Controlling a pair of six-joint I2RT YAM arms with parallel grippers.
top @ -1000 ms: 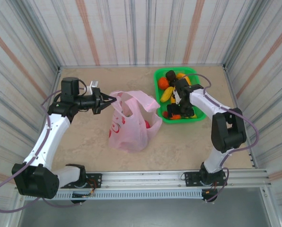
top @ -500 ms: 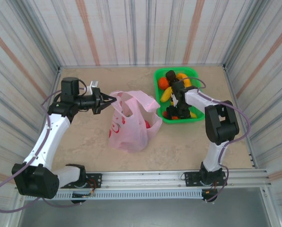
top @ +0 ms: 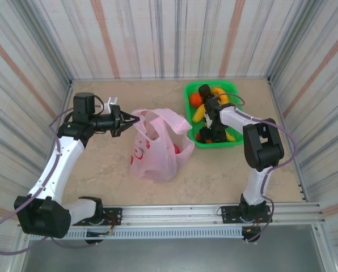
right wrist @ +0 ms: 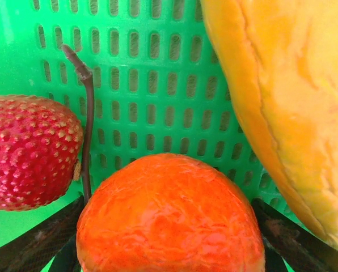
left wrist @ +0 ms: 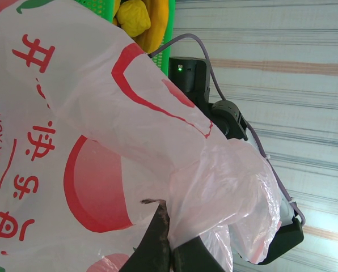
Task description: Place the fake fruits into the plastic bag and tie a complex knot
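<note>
Right wrist view: right gripper (right wrist: 168,199) spread wide astride the orange (right wrist: 169,226) in the tray (right wrist: 152,85). The orange is glossy, probably light and slippery, so squeeze its middle. Left gripper (left wrist: 169,238) pinches the bag (left wrist: 101,130).

The plastic bag (left wrist: 101,107) carries red print. In the left wrist view, to the left of the big red disc (left wrist: 95,187) printed on it, a column of Chinese characters runs downward: 开, then a sign lost in a crease, then 快, 乐, and one more that looks like 每. Further left of the disc, small Latin capitals read "ENJOY YOUR", cut by the picture's edge. In the top external view the bag's (top: 157,153) red marks are too small to read.
</note>
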